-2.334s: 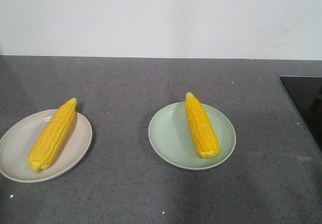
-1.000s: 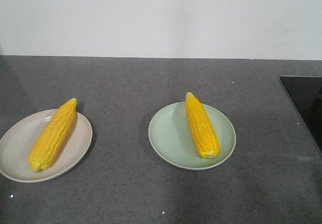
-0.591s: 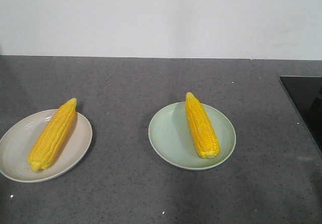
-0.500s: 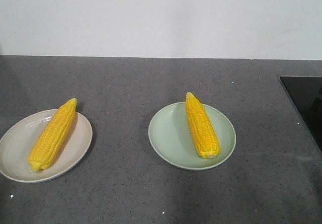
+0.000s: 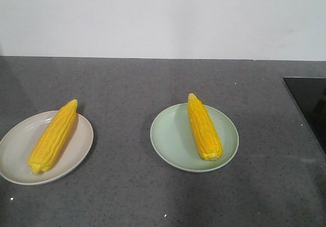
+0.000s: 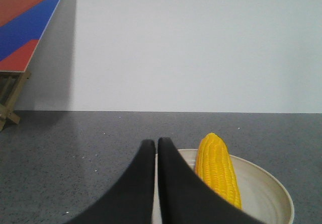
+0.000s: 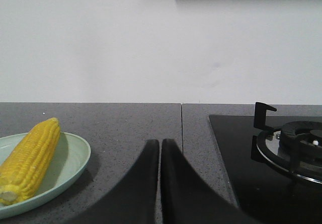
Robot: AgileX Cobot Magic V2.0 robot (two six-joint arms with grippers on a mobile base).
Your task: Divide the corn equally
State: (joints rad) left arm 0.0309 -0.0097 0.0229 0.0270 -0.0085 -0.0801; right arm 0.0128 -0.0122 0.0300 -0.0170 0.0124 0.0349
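Two cobs of corn lie on the dark grey table, one to a plate, so by the look of it the sharing-out is already done. In the front view the first cob rests on the beige plate at the lower left of the frame, slanting from its blunt end near the bottom left up to its tapered tip at the plate's upper right rim. The second cob lies on the pale green plate near the middle of the frame, tip toward the wall, set right of that plate's centre. The plates sit well apart, with bare table between them.

Neither arm shows in the front view, which suggests both are drawn back clear of the plates. The left gripper has its jaws pressed together, empty, with the beige plate and its cob just beyond them to the right in the left wrist view. The right gripper is likewise closed on nothing; in its view the green plate lies at the lower left and a black hob with a gas burner at the right.

With one cob per plate and both jaws empty, I judge nothing is left to move.
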